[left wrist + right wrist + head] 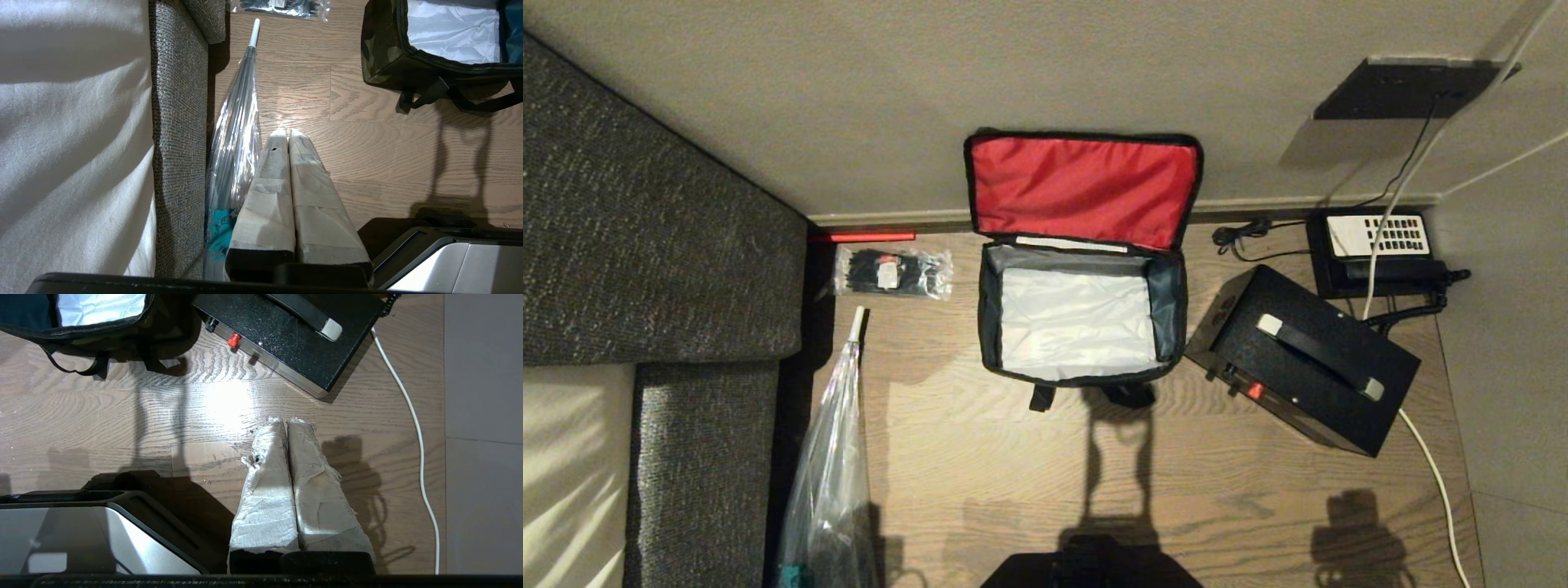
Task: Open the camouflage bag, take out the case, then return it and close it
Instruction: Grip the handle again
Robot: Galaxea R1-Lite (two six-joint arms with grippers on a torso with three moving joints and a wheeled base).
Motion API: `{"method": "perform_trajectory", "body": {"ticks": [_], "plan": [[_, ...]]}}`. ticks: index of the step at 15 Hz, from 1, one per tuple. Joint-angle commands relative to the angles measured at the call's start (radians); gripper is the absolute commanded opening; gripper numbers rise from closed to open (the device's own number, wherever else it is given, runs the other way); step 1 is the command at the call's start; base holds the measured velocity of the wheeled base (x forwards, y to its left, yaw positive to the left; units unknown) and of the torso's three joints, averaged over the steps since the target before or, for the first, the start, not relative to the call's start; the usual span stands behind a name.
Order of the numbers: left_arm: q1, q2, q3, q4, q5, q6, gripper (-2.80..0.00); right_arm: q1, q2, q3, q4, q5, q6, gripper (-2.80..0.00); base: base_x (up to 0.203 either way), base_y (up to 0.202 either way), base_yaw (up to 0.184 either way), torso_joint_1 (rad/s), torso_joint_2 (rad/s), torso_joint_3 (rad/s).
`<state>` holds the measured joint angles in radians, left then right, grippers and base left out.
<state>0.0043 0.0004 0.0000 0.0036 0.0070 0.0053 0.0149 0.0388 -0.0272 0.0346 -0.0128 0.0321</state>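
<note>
Head view: bag (pixel 1083 327) lies open and empty; case (pixel 1303 359) lies on the floor just to its right. Left gripper (pixel 284 132) and right gripper (pixel 284 421) hang closed and empty. Risks: case snagging the bag rim, or catching the cable (pixel 1433 478).

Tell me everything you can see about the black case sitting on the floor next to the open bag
The case is a flat black rectangular hard box with a glossy speckled top and a silvery front edge. A black strap handle with pale metal ends runs along its lid, and a small red terminal knob sticks out of the front edge. It lies shut on the wooden floor, skewed, right of the camouflage bag, its corner close to the bag's side. No tool touches it.
</note>
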Motion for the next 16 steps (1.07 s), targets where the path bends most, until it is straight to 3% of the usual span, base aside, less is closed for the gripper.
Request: {"method": "perform_trajectory", "body": {"ticks": [1, 11, 14, 16], "plan": [[0.002, -0.002, 0.003, -0.001, 0.001, 0.0, -2.8, 0.0, 0.006, 0.0, -0.005, -0.001, 0.002, -2.8, 0.0, 0.0, 0.0, 0.0, 0.0, 0.0], [0.0, -0.002, 0.003, -0.001, 0.001, -0.001, -2.8, 0.0, 0.005, 0.003, -0.017, -0.006, -0.004, -2.8, 0.0, 0.0, 0.0, 0.0, 0.0, 0.0], [0.0, -0.002, 0.003, -0.001, 0.001, 0.001, -2.8, 0.0, 0.005, 0.003, -0.007, 0.021, -0.084, -2.8, 0.0, 0.0, 0.0, 0.0, 0.0, 0.0], [0.002, -0.002, 0.003, -0.001, 0.001, -0.001, -2.8, 0.0, 0.006, 0.003, -0.012, 0.024, -0.066, -2.8, 0.0, 0.0, 0.0, 0.0, 0.0, 0.0]]}}
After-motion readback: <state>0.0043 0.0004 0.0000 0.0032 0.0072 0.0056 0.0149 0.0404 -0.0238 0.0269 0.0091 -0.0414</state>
